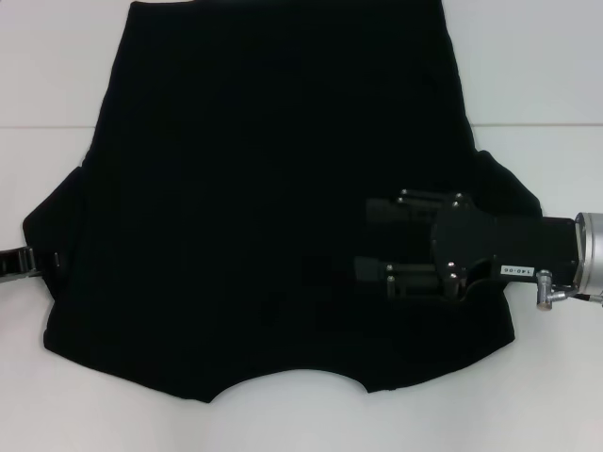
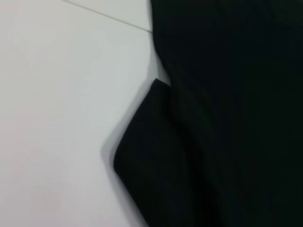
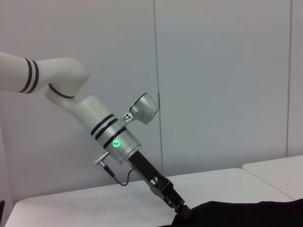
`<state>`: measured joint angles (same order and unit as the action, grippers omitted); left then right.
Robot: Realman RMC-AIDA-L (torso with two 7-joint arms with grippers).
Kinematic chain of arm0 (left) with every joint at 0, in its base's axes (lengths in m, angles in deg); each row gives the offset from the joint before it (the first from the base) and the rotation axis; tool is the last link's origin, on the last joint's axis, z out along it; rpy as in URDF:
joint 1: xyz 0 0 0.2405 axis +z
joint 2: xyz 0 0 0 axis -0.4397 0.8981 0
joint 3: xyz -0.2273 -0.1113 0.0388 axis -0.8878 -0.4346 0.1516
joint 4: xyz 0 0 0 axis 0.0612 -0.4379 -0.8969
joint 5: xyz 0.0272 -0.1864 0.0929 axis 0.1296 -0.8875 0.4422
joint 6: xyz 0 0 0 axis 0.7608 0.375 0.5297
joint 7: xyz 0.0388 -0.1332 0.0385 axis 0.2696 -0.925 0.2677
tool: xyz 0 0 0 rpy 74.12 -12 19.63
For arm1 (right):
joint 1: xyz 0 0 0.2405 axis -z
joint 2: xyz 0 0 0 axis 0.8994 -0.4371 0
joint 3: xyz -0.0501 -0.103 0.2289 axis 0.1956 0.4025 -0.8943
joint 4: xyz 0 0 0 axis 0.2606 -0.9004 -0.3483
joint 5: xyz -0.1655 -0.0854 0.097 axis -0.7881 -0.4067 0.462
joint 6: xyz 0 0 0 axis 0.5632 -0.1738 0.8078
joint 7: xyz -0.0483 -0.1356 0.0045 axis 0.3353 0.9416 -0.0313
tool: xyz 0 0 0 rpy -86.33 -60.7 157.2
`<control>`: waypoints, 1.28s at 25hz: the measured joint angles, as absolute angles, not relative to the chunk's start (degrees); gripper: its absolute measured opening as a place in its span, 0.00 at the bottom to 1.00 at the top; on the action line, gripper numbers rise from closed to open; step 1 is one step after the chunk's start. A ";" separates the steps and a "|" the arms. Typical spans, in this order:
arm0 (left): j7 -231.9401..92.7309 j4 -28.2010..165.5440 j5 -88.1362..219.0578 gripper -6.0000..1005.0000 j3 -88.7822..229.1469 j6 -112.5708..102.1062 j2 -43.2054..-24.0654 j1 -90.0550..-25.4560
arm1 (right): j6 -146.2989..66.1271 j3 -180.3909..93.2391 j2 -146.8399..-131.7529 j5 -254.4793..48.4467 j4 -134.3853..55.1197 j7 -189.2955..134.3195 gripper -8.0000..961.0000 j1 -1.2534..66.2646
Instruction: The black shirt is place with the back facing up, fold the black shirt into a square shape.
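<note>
The black shirt [image 1: 273,207] is lying flat on the white table [image 1: 546,85], filling most of the head view, plain side up. My right gripper [image 1: 372,240] is hovering over the shirt, lower right of frame, fingers spread wide w/ nothing between them. My left gripper [image 1: 21,262] is sitting at the left edge by the sleeve; can't tell its jaw state.

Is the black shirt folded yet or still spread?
Spread: the black shirt lies flat on the table, both sleeves out, no fold visible.
</note>
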<state>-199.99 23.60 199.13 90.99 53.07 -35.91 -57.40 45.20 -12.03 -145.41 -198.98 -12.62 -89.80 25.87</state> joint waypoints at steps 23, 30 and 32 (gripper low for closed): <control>-199.74 23.33 199.29 0.01 90.60 49.88 -35.83 -56.89 | 45.14 -14.19 -145.56 -198.43 -12.61 -90.86 0.83 25.72; -198.66 23.25 199.28 0.01 88.27 48.35 -35.44 -56.85 | 44.41 -14.20 -145.89 -195.92 -13.00 -91.05 0.83 25.74; -198.28 23.23 199.21 0.02 87.92 48.11 -35.39 -56.88 | 43.34 -14.19 -145.96 -194.79 -13.69 -91.23 0.83 25.73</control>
<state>-198.28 23.23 199.21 87.92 48.11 -35.39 -56.88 43.34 -14.19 -145.96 -194.79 -13.69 -91.23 25.73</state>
